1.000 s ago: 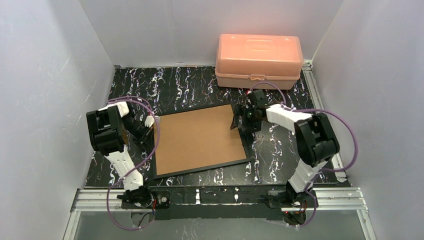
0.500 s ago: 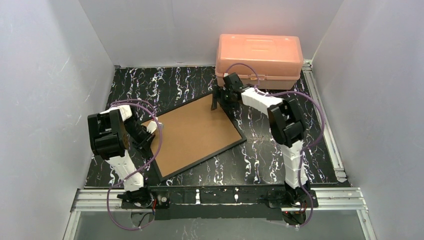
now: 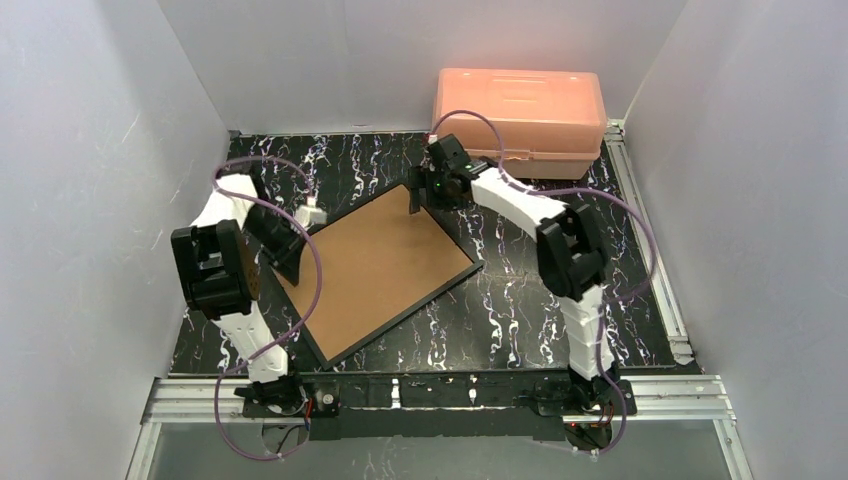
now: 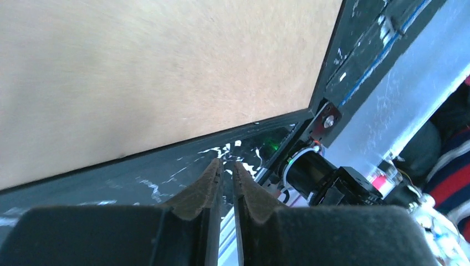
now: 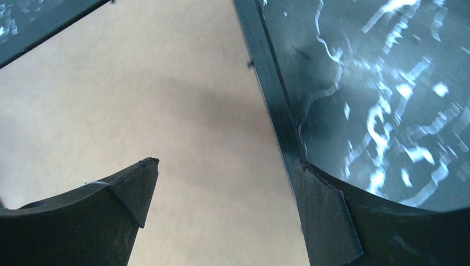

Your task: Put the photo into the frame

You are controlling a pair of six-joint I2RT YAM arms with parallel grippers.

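Thin black rectangular frame, brown fibreboard back up: its rim runs between right gripper's wide jaws and lies ahead of left gripper's near-closed, empty jaws.

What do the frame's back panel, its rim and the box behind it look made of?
The back panel looks like matte brown fibreboard: flat, even tan, no shine. The rim is thin, smooth and black; plastic or painted wood, I cannot tell. The box looks like pink moulded plastic, perhaps slightly translucent, with rounded edges.
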